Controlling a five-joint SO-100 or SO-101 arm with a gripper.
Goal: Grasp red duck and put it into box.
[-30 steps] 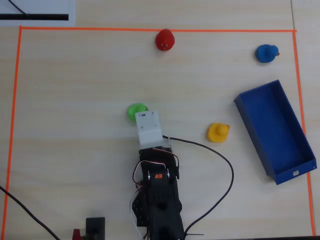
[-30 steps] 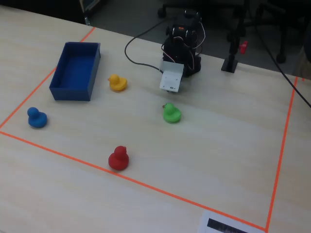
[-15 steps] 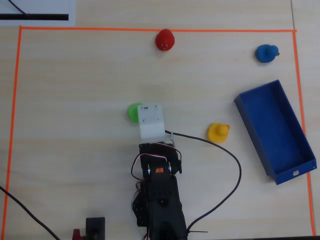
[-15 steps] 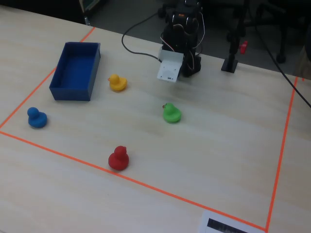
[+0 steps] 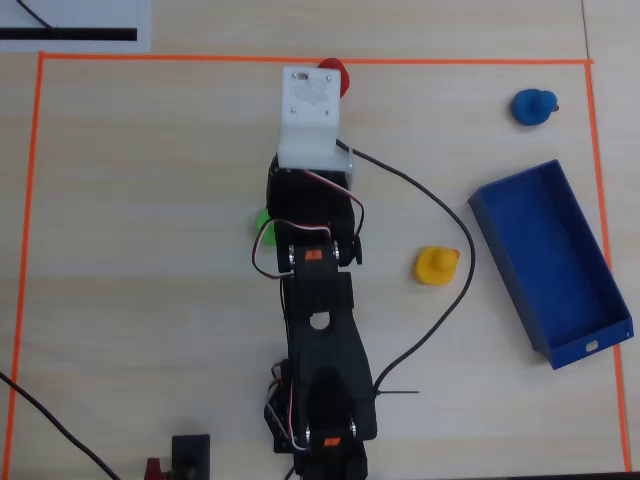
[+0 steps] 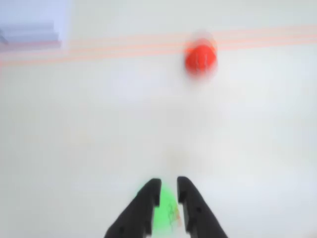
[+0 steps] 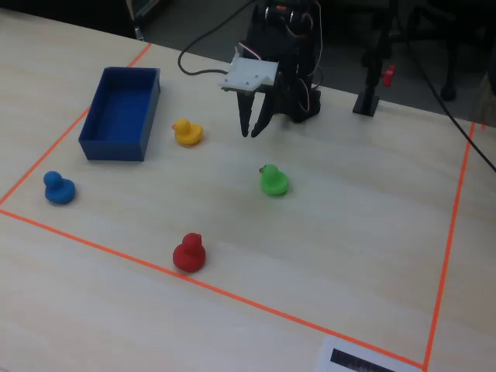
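The red duck [image 7: 189, 253] stands near the orange tape line, alone. In the overhead view it [image 5: 336, 76] peeks out from behind the white wrist mount; in the wrist view it [image 6: 200, 59] is blurred, ahead and to the right. The dark blue box [image 7: 120, 108] lies empty at the table's side, also in the overhead view [image 5: 550, 250]. My gripper [image 7: 250, 133] hangs well above the table, empty, jaws a narrow gap apart [image 6: 168, 182], far short of the red duck. In the overhead view the gripper is hidden under the mount.
A green duck [image 7: 274, 180] sits under the arm, seen between the fingers in the wrist view [image 6: 166, 213]. A yellow duck [image 7: 187, 132] stands beside the box. A blue duck [image 7: 58, 188] is near a tape corner. A black cable [image 5: 440, 210] trails across the table.
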